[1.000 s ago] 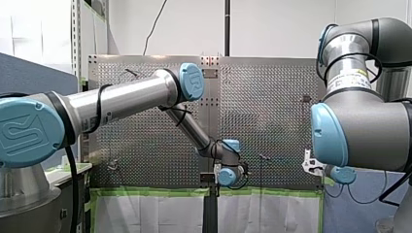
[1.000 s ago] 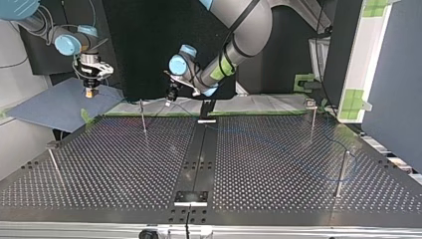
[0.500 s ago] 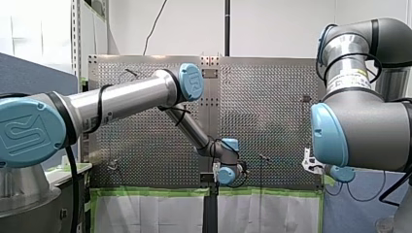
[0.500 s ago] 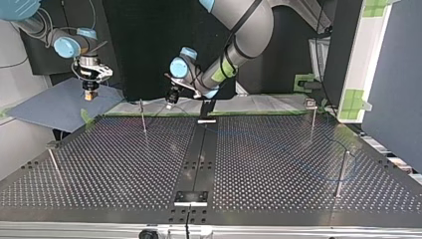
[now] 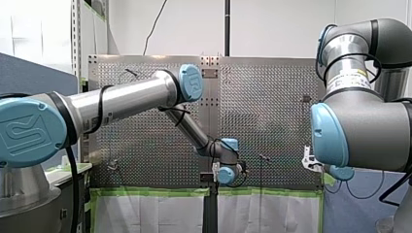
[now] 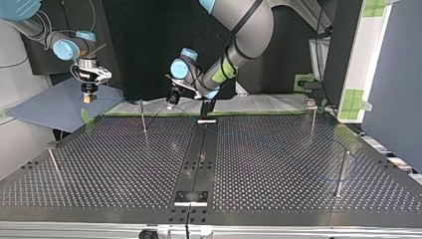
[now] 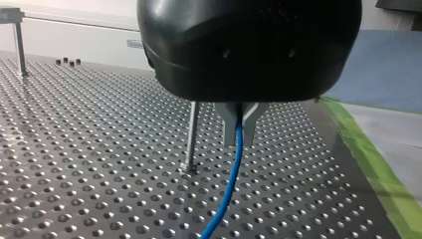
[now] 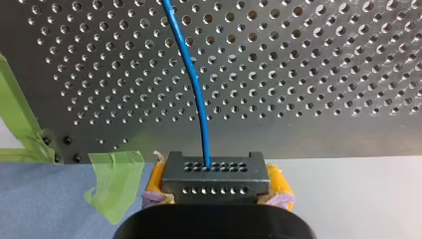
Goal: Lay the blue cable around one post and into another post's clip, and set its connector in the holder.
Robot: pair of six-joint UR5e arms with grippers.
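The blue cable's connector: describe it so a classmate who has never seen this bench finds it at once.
Start at the perforated table and follow the blue cable past its taped edge to my right end effector. Between its yellow pads sits the connector: the only dark rectangular block, with two rows of small holes, where the cable ends.

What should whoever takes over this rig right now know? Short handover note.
My left gripper: shut on the blue cable, low over the table beside a post.
My right gripper: yellow pads shut on the connector, held off the table's edge.
Done: cable and connector both gripped; cable trails toward a second post at the top view's right, wrap unclear.
Left: finish routing at the posts, seat the connector.
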